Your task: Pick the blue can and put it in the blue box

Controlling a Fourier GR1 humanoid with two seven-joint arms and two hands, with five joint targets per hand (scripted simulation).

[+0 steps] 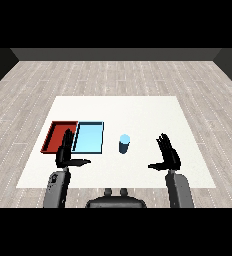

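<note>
A blue can (124,143) stands upright on the white table (138,110), just right of the light blue tray (89,137). My right hand (167,153) is open to the right of the can, a clear gap away, fingers straight and thumb pointing left. My left hand (65,151) is open too, fingers straight, over the near edges of the red tray (57,136) and the blue tray. Neither hand touches the can.
The red tray lies against the left side of the blue tray, both near the table's left part. The table's front edge runs beneath both forearms.
</note>
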